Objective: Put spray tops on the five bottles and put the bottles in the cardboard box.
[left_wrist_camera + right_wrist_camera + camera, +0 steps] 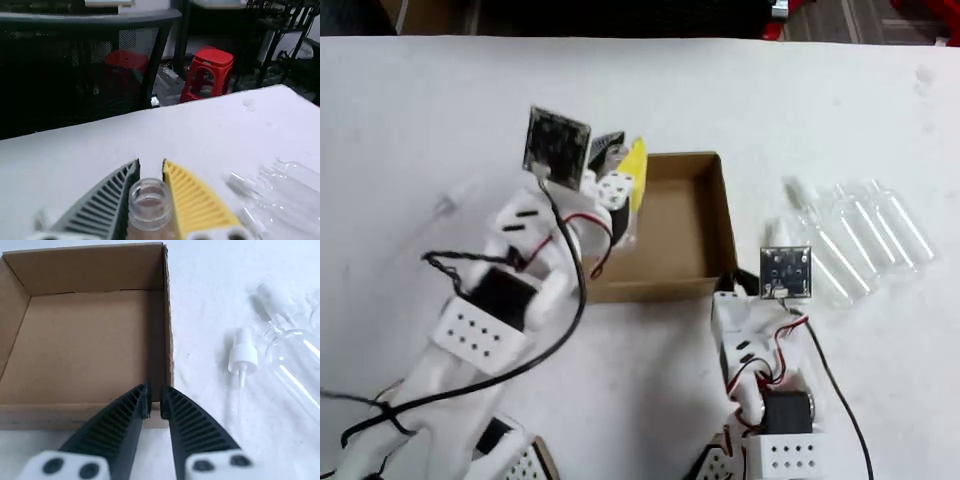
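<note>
My left gripper (150,165), with one grey and one yellow finger, is shut on the neck of a clear bottle (149,202) whose mouth is bare. In the high view this gripper (620,158) sits at the left wall of the cardboard box (655,290). My right gripper (155,392) is shut with nothing in it, its black tips over the front right corner of the box (90,265). It also shows in the high view (732,283). Several clear bottles (865,235) lie right of the box. White spray tops (242,357) lie beside those bottles (295,365).
A small pale piece (450,203) lies on the white table left of my left arm. Black and red cables (560,320) trail along both arms. A mesh chair (75,55) and a red stool (207,72) stand past the table's far edge.
</note>
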Motion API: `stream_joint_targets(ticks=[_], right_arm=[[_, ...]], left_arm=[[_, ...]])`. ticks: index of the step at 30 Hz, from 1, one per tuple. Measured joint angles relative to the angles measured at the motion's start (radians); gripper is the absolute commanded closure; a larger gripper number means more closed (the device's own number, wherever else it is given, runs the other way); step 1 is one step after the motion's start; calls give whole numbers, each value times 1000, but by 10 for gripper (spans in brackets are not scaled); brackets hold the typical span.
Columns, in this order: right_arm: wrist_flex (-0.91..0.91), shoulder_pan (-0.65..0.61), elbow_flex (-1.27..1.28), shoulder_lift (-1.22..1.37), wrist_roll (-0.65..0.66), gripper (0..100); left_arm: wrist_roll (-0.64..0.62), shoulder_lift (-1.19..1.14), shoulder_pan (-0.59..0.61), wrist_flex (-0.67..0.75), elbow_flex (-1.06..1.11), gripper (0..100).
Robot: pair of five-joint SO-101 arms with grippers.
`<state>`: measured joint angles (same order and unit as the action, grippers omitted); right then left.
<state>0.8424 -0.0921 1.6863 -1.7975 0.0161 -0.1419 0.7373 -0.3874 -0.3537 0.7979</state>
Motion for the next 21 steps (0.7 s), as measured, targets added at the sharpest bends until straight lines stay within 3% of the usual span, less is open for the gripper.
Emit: stream_joint_targets(ticks=[11,21], right_arm=[[-127,190,0,0,0,981],[-138,196,0,0,0,981]], left_arm=[[0,-44,-9,456,359,980],[68,-44,-54,494,480,980]])
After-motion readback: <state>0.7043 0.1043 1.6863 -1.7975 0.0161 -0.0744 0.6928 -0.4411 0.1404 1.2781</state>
